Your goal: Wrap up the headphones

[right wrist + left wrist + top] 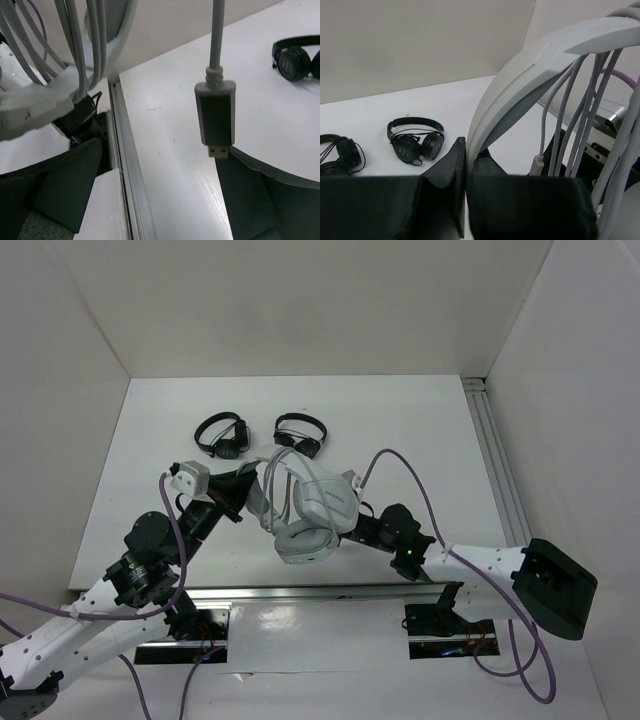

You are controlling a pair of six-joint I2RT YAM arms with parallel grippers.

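Observation:
The white and light-grey headphones (pixel 310 505) are held off the table in the middle, with the grey cable wound in several strands across the headband (pixel 520 75). My left gripper (pixel 247 490) is shut on the middle of the headband; in the left wrist view its jaws (pixel 465 172) pinch the white band, and the cable strands (pixel 585 110) hang to the right. My right gripper (pixel 354 517) is by the earcup, open and empty (pixel 160 185). The cable's grey USB plug (pixel 216 117) dangles free just above the right finger (pixel 255 195). Cable loops (pixel 80 45) show at the upper left.
Two small black headphones (pixel 222 434) (pixel 301 433) lie on the table behind the white headset; they also show in the left wrist view (pixel 415 140) (pixel 337 152). An aluminium rail (pixel 127 165) runs along the table's near edge. White walls enclose the table.

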